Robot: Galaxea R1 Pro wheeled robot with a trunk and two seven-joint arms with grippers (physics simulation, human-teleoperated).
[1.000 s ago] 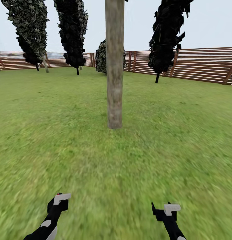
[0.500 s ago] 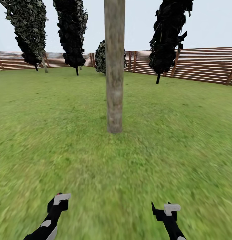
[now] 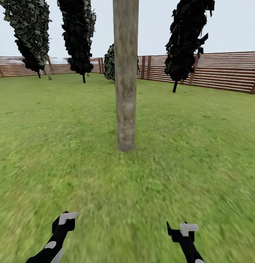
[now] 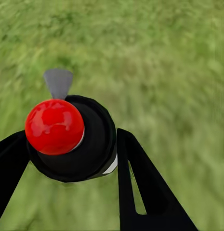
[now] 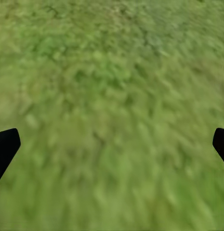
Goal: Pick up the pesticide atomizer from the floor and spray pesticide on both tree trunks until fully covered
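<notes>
A thick mottled grey-brown tree trunk (image 3: 125,80) rises straight ahead from the lawn of the garden (image 3: 50,120), its crown cut off by the top edge. The pesticide atomizer (image 4: 68,139), a black bottle with a round red top, sits between the black fingers (image 4: 140,183) of my left gripper (image 4: 68,159), which is shut on it. In the head view the left gripper (image 3: 65,221) hangs low at the left with a speck of red at its tip. My right gripper (image 3: 180,231) hangs low at the right. It stands open over grass (image 5: 112,144), nothing between its fingertips (image 5: 6,147).
A brown slat fence (image 3: 215,71) rings the lawn at the back. Narrow dark columnar trees (image 3: 79,33) stand before it at left, and another (image 3: 186,40) at right. A dark bush (image 3: 109,64) sits behind the trunk. Open grass lies all around the trunk.
The whole view has shifted: the trunk looks slightly larger and its base lower in the picture, so the camera has come closer. Both arms keep the same pose.
</notes>
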